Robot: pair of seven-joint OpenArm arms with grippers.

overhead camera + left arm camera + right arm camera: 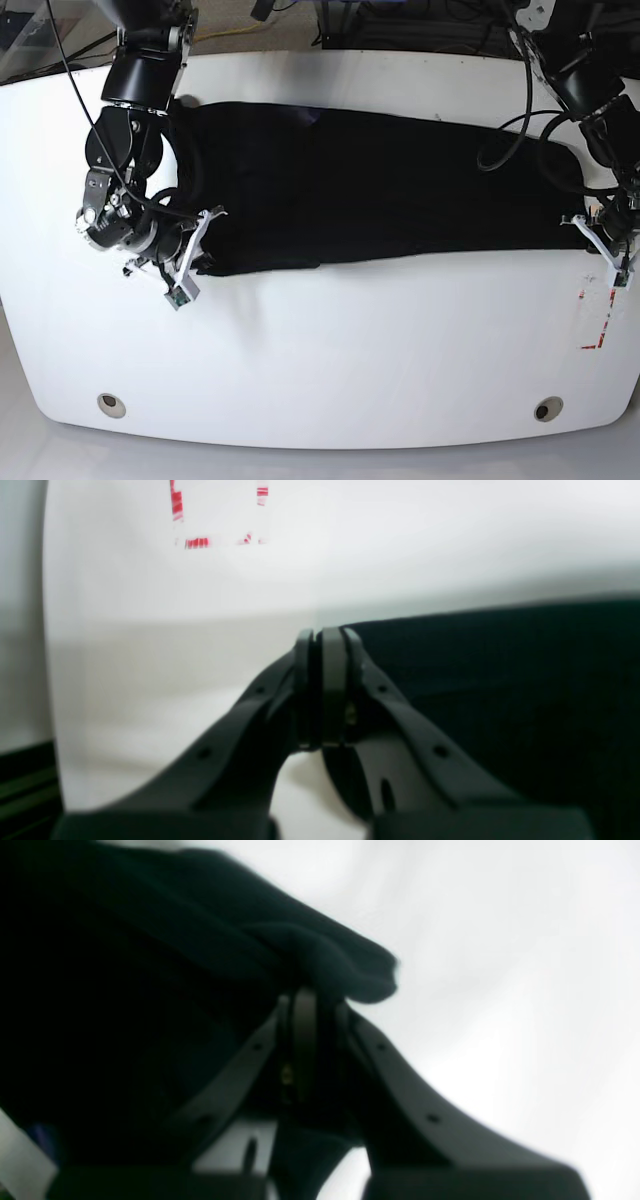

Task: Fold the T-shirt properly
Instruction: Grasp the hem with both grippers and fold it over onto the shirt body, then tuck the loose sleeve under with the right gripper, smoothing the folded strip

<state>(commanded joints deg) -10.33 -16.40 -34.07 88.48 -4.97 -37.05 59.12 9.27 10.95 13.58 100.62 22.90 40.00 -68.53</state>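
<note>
The black T-shirt [380, 190] lies as a long flat band across the far half of the white table [350, 350]. At its near left corner, my right gripper [207, 245] is low at the table. The right wrist view shows this gripper [310, 995] shut, with a bunched fold of the T-shirt [150, 940] over its tips. My left gripper [588, 222] is at the shirt's near right corner. In the left wrist view, the left gripper [320, 632] is shut on the corner edge of the T-shirt [500, 680], just above the table.
Red tape marks [597, 320] sit on the table at the right, near the left gripper, and the same tape marks [197, 542] appear in the left wrist view. Two round holes [112, 404] [546, 408] lie near the front edge. Cables [420, 30] run behind the table.
</note>
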